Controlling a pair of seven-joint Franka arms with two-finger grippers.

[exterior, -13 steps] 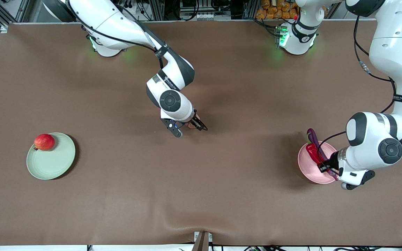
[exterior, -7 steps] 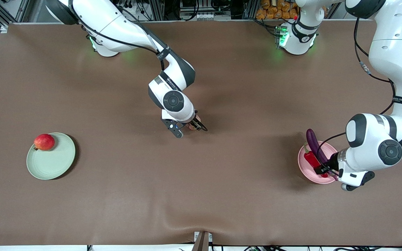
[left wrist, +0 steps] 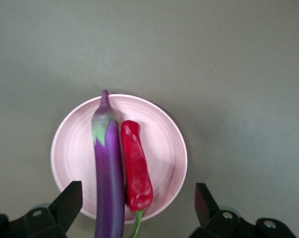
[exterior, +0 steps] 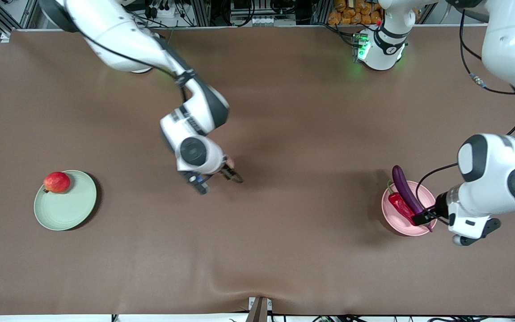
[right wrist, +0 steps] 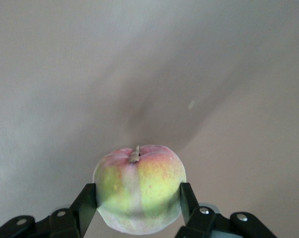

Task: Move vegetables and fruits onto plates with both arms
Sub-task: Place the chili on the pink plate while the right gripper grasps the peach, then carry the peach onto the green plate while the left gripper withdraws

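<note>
— How are the arms posed?
— The right claw (exterior: 230,172) is angled down over mid-table, pinching the peach (right wrist: 139,187). The left claw (exterior: 425,218) is spread over the pink plate (exterior: 394,222).
— What is found there?
— The eggplant (exterior: 405,194) beside the chili pepper (exterior: 399,205).

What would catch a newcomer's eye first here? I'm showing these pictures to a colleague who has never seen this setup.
Probably the pink plate toward the left arm's end of the table, where a purple eggplant and red chili pepper lie side by side under the open left gripper. Next, the right gripper shut on a peach-like fruit over mid-table, and the red pomegranate on the green plate.
</note>
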